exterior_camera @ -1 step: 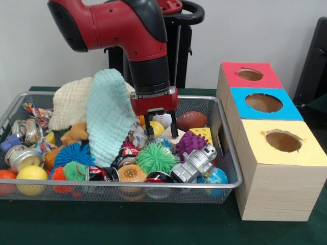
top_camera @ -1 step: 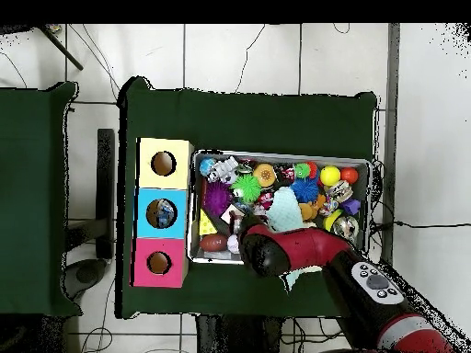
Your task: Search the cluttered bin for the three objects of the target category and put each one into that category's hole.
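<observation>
I see the gripper (exterior_camera @ -1 step: 160, 124) low in the wire bin (exterior_camera @ -1 step: 231, 168), fingers apart and pointing straight down, clamped on nothing; the brown football (exterior_camera @ -1 step: 191, 120) lies just beside it, long axis crosswise; a mint cloth (exterior_camera @ -1 step: 108, 117) drapes beside the upright forearm.
</observation>
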